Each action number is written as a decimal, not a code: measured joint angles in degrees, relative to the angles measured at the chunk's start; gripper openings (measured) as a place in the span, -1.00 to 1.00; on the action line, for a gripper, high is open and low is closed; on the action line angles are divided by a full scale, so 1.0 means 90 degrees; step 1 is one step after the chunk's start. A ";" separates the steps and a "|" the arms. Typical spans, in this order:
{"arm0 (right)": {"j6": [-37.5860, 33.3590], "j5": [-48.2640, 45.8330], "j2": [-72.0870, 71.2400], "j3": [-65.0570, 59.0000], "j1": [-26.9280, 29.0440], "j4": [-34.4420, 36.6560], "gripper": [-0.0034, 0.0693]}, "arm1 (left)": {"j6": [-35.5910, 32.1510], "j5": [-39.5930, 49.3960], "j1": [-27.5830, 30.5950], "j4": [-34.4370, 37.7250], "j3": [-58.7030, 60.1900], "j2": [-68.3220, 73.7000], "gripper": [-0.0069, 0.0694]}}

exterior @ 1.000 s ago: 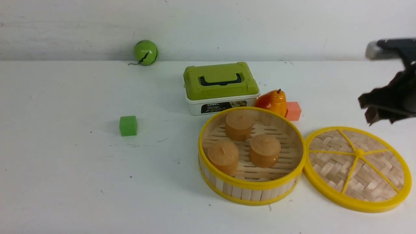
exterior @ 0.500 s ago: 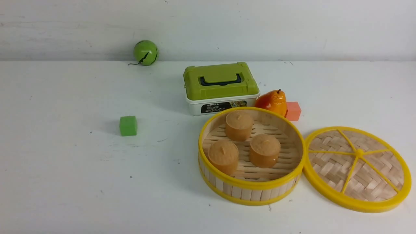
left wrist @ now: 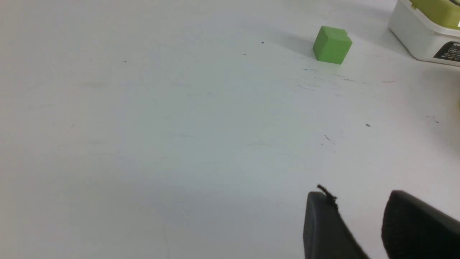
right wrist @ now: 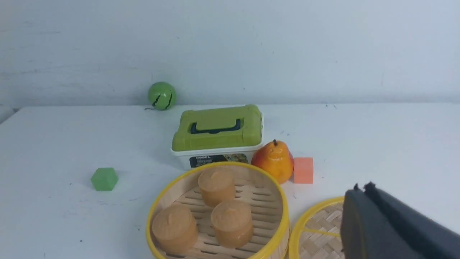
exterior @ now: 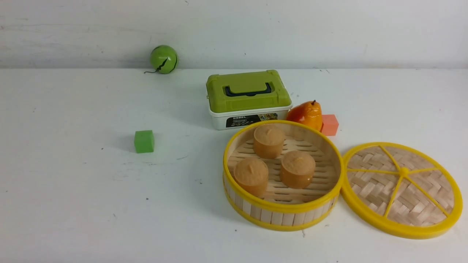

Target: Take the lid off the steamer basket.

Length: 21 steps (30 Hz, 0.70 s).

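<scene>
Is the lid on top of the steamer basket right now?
No, the lid lies flat on the table beside the open steamer basket.

Lid (exterior: 404,171), at 3 o'clock of the basket: pale bamboo herringbone weave, yellow rim, five yellow spokes and hub.
Steamer basket (exterior: 281,216): pale wood slat wall, yellow rims top and bottom, pale slatted floor.
Three buns (exterior: 269,140) inside: plain tan-orange.
Box (exterior: 248,91) at 11 o'clock: olive-green top, dark handle, white body, black label with multicolour print.
Pear (exterior: 307,114) at 1 o'clock: glossy orange, yellower on one side, dark stem.
Coral cube (exterior: 330,125) beside it.
Green cube (exterior: 144,141) at 9 o'clock: plain.
Ball (exterior: 163,59) near 10 o'clock: green, jagged black line.
Table (exterior: 73,190): white, dark specks.
Left gripper (left wrist: 359,205) and right gripper (right wrist: 361,190): dark grey-black.
</scene>
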<state>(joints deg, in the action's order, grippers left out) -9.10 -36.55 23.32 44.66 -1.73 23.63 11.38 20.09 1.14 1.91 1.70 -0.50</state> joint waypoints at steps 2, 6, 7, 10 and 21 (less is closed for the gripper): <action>0.0000 0.0053 -0.0033 0.0000 0.0000 -0.0006 -0.95 | 0.0000 0.0000 0.0000 0.0000 0.0000 0.0000 -0.19; -0.0016 0.0279 -0.0050 -0.0097 0.0000 -0.0389 -0.95 | 0.0000 0.0000 0.0000 0.0000 0.0000 0.0000 -0.19; -0.0016 0.0405 -0.0057 -0.0220 0.0000 -0.0573 -0.95 | 0.0000 0.0000 0.0000 0.0000 0.0000 0.0000 -0.19; -0.0022 0.0789 -0.0105 -0.0717 0.0000 -0.1140 -0.95 | 0.0000 0.0000 0.0000 0.0000 0.0000 0.0000 -0.19; 0.0930 0.2766 -0.1643 -0.3938 0.0420 -0.2941 -0.96 | 0.0000 0.0000 0.0000 0.0000 0.0000 0.0000 -0.19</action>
<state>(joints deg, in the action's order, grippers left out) -0.74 -11.65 8.53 9.22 2.05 -2.84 11.38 20.09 1.14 1.91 1.70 -0.50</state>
